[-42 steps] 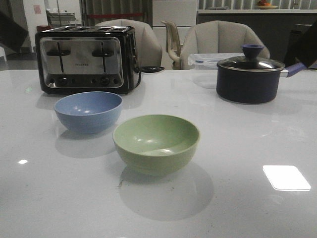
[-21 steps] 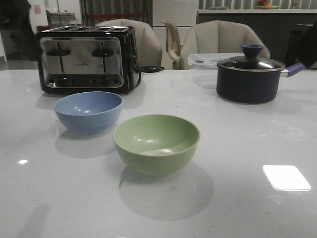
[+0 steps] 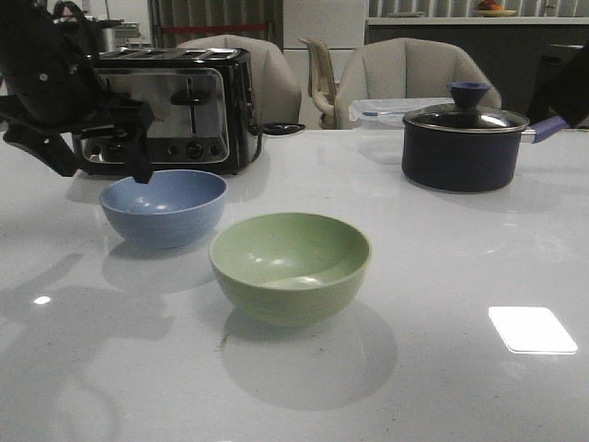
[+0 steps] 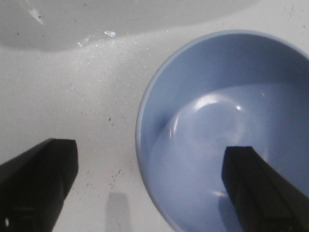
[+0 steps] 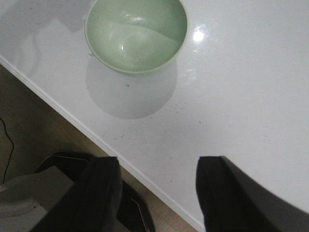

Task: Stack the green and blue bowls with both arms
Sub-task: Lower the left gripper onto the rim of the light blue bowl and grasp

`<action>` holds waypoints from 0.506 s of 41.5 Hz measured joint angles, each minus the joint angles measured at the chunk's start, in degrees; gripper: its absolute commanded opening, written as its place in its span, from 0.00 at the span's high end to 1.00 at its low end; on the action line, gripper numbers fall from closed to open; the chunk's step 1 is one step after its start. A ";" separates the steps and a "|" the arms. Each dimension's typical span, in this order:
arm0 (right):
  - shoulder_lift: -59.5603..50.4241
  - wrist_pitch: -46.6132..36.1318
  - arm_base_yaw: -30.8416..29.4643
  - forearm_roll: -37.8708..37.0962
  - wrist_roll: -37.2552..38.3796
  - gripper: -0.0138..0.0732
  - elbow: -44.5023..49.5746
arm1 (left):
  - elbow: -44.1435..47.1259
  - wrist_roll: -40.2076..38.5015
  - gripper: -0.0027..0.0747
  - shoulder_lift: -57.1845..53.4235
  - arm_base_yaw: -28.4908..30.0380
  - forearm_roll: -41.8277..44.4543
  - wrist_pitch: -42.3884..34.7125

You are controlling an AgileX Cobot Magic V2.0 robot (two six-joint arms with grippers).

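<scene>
The blue bowl [image 3: 164, 207] sits upright on the white table, left of centre and in front of the toaster. The green bowl [image 3: 290, 265] stands apart from it, nearer and to its right. My left gripper [image 3: 101, 168] hangs open over the blue bowl's left rim. In the left wrist view the blue bowl [image 4: 227, 130] has one finger of the left gripper [image 4: 149, 188] over its inside and the other over bare table. My right gripper [image 5: 157, 193] is open and empty above the table's front edge, well away from the green bowl [image 5: 136, 34]. It is out of the front view.
A chrome toaster [image 3: 198, 106] stands behind the blue bowl. A dark lidded saucepan [image 3: 465, 147] and a clear plastic box [image 3: 386, 112] sit at the back right. Chairs stand beyond the table. The table's front edge [image 5: 72, 116] runs above the floor.
My left arm has come into the front view from the left and now hangs over the blue bowl's left rim. Neither bowl has moved.
</scene>
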 measured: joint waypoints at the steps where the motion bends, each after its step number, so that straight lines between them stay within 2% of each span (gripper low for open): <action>1: 0.00 0.00 0.00 0.00 0.00 0.31 0.00 | -0.40 0.00 0.12 0.67 0.00 0.10 -0.16; 7: 0.00 0.00 0.00 0.00 0.00 0.31 0.00 | -2.10 0.00 0.12 4.48 0.00 0.14 -0.65; 10: 0.00 0.00 0.00 0.00 0.00 0.31 0.00 | -2.10 0.00 0.17 5.53 0.00 0.14 -0.69; 21: 0.00 0.00 0.00 0.00 0.13 0.31 0.00 | -2.50 0.00 0.64 6.11 0.00 0.14 -0.69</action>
